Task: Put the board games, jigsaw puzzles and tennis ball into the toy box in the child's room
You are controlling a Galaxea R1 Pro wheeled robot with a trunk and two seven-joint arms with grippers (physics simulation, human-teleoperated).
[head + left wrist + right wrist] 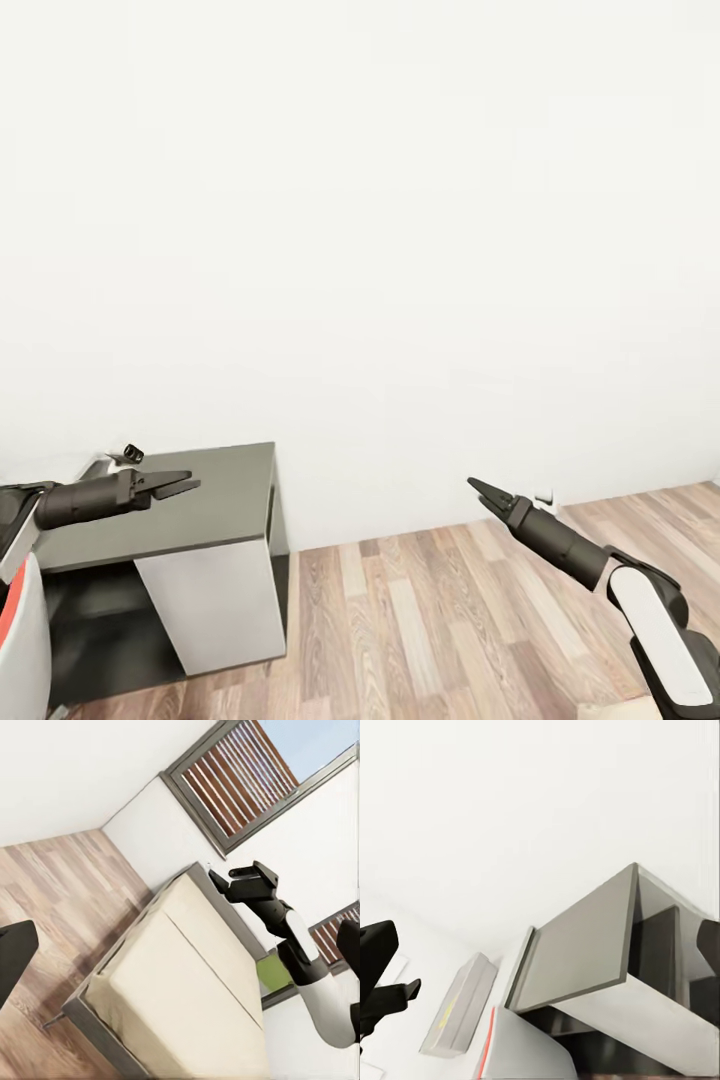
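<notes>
Head view: left gripper [185, 486] hovering over the dark grey unit [215, 500], fingers slightly parted, empty; right gripper [484, 492] over the wood floor [430, 620], wide open, empty.

Left wrist view: bed [180, 990] with bare beige mattress, right arm above it; green patch beyond, unclear.

Right wrist view: the dark grey unit, seen at a tilt.

Risk: turning the base here could clip the left arm on the unit.

head: faces wall [360, 200] over dark unit [200, 500] | right wrist: shares unit [577, 952] | left wrist: faces bed [180, 997]
</notes>
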